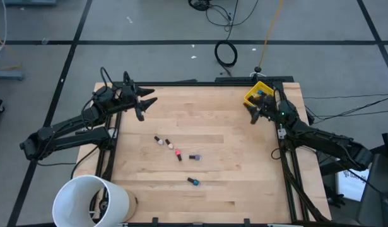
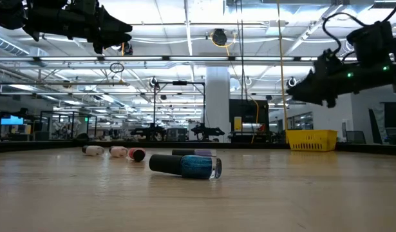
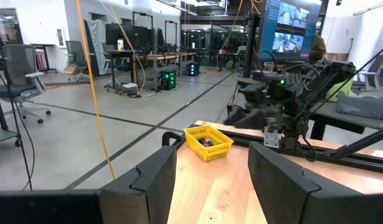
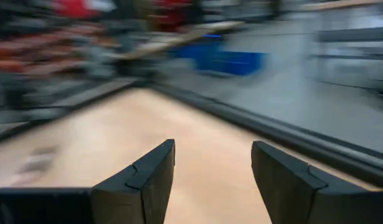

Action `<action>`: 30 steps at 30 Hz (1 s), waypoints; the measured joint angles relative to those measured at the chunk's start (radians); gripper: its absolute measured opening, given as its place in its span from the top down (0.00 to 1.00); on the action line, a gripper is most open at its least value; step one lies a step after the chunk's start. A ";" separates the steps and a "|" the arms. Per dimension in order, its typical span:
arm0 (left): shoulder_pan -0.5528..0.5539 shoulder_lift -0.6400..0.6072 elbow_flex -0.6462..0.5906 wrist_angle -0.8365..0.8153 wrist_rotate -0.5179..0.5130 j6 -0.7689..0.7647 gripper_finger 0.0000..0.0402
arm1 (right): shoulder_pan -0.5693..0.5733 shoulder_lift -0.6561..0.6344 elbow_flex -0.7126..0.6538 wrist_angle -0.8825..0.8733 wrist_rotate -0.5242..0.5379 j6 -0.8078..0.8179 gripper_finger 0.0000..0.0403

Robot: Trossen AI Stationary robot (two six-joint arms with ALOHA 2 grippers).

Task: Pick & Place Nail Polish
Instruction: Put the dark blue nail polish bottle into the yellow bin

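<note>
Five nail polish bottles (image 1: 176,152) lie mid-desk (image 1: 244,183); a yellow bin (image 1: 257,93) sits at the far right corner, a white bucket (image 1: 89,200) off the near left corner.

Right wrist view: smearing with motion blur, leaving everything beyond the table (image 4: 197,149) unreadable. White bucket (image 1: 93,200): being cropped by the high view's lower edge. Contents of the yellow bin (image 3: 208,142): showing only as dark and coloured specks, too small to identify.

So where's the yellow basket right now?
In the high view, the yellow basket sits at the table's far right corner, right beside the right hand, which hangs open above the wood. The bottles lie apart from it, mid-table.
</note>
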State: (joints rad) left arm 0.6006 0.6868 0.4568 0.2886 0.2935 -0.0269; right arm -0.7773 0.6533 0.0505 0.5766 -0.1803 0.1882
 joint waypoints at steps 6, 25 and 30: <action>0.000 0.000 0.000 0.000 0.000 0.000 0.51 | 0.114 0.000 0.006 0.085 -0.270 0.080 0.50; 0.000 0.000 0.000 0.000 0.000 0.000 0.51 | 0.777 0.610 0.489 -0.190 0.204 -0.186 0.50; 0.000 0.000 0.000 0.000 0.000 0.000 0.51 | 0.793 0.843 0.616 -0.186 0.187 -0.220 0.50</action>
State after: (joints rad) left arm 0.6003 0.6865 0.4568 0.2886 0.2934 -0.0269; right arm 0.0156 1.4964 0.6666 0.3903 0.0064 -0.0316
